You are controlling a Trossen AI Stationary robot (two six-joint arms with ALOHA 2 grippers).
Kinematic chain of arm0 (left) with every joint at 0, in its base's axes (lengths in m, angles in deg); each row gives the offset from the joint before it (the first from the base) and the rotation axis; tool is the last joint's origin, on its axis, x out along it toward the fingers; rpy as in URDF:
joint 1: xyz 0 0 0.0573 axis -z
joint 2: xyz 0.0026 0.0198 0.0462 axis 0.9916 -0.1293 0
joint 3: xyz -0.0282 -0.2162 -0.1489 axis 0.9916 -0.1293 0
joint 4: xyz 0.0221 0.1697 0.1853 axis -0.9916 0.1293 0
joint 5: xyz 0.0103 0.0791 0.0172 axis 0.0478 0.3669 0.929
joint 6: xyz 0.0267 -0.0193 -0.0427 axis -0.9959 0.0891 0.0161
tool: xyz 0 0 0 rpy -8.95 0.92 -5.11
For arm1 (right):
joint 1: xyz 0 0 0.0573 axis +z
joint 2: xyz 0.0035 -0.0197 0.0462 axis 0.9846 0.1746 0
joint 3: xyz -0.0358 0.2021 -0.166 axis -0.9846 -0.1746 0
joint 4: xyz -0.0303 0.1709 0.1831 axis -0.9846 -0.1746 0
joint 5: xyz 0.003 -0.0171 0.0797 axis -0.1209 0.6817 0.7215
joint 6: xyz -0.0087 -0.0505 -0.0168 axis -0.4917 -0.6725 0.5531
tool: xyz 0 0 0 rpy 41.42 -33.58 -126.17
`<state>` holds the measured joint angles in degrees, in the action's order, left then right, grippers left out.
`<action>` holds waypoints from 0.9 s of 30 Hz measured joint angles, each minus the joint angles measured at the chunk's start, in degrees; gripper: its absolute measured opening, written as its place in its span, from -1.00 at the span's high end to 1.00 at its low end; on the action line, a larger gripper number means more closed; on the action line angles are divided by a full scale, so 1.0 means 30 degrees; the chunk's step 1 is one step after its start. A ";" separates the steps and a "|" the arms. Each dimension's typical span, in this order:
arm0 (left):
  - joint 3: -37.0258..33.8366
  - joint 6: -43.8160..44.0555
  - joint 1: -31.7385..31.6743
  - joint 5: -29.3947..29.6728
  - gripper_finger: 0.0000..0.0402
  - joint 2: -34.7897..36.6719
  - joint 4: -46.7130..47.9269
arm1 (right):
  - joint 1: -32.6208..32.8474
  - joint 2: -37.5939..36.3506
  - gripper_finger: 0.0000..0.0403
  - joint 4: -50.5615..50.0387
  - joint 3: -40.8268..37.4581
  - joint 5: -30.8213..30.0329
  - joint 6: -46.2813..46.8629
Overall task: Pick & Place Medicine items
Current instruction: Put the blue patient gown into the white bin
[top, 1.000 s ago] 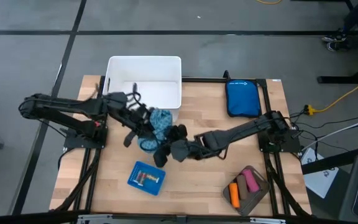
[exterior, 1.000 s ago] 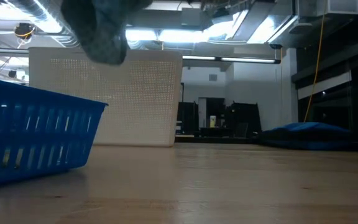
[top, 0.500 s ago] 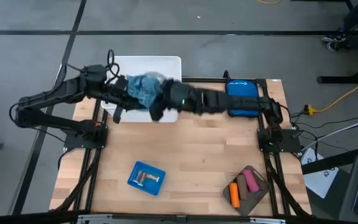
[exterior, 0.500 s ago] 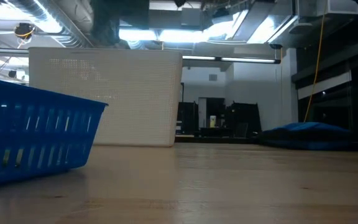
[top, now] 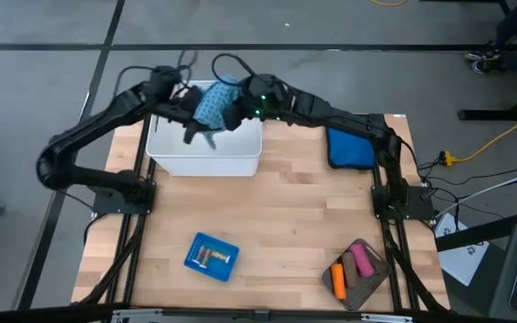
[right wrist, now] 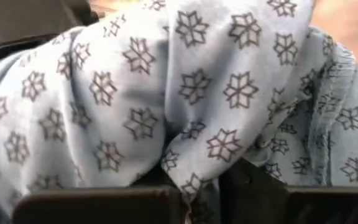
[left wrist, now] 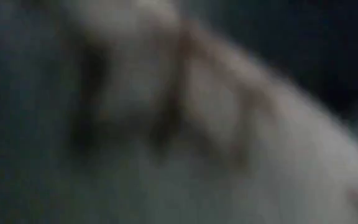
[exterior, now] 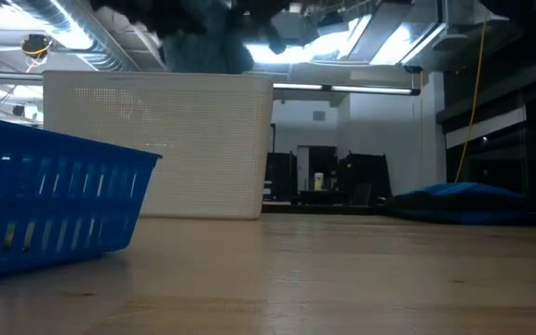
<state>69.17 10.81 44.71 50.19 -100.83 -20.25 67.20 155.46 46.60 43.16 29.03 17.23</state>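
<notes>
A light blue cloth with a star print [top: 214, 103] hangs bunched over the white bin [top: 206, 154] at the table's far left, and shows dark in the low view [exterior: 203, 42]. My left gripper [top: 189, 115] is at its left side and my right gripper [top: 238, 108] at its right, both shut on it. The medicine items, a pink block [top: 363, 263], an orange tube [top: 338, 280] and a dark brown stick [top: 352, 272], lie in a small tray at the near right. Small bits lie in a blue basket [top: 212, 255]. My left gripper meets the cloth's left side [top: 200, 109], coming level from the table's left. The bunched cloth hides the place of contact, and the wrist view is blurred. My right gripper pinches a fold of the cloth [right wrist: 194, 168] between its two fingers [right wrist: 104, 204], coming from the table's right and slanting slightly down. Several layers bulge ahead of the fingers. The cloth is lifted clear above the bin.
A blue pouch [top: 350, 144] lies at the table's far right. The blue basket stands close to the low camera [exterior: 49, 200], with the bin's wall [exterior: 156, 144] behind it. Bare wood [top: 303, 215] stretches across the table's middle.
Both grippers have carried the cloth from the table's middle up and toward the far left edge. It now hangs over the white bin, still bunched between them. Neither gripper has opened.
</notes>
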 joint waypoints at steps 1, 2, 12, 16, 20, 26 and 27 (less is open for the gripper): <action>-0.0009 0.0012 -0.0266 0.0017 0.97 -0.0273 -0.0003 | -0.0170 0.0183 0.83 -0.0234 -0.0007 0.0045 0.0026; -0.0009 0.0023 -0.0429 0.0051 0.97 -0.0592 -0.0033 | -0.0358 0.0350 0.83 -0.0429 -0.0007 0.0111 0.0054; -0.0038 -0.0566 -0.1973 0.0814 0.97 -0.3100 0.0426 | -0.1551 0.1984 0.83 -0.1959 -0.0021 0.1447 -0.0213; -0.0152 -0.1050 -0.2827 0.0937 0.97 -0.3195 0.0943 | -0.1727 0.2126 0.83 -0.2292 -0.0021 0.2188 -0.0272; -0.1130 -0.1068 -0.3793 0.1022 0.97 -0.2468 0.0869 | -0.1890 0.2310 0.83 -0.2585 -0.0036 0.3143 -0.0258; -0.3683 -0.1129 -0.5611 0.1799 0.97 -0.0162 0.0417 | -0.1879 0.2422 0.83 -0.2607 -0.0036 0.3595 -0.0243; -0.4102 -0.1061 -0.5920 0.1813 0.97 0.0269 0.0218 | -0.1872 0.2422 0.83 -0.2580 -0.0036 0.3602 -0.0239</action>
<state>56.87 7.62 26.95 55.63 -100.02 -19.59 61.59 162.72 38.86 43.06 39.84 16.51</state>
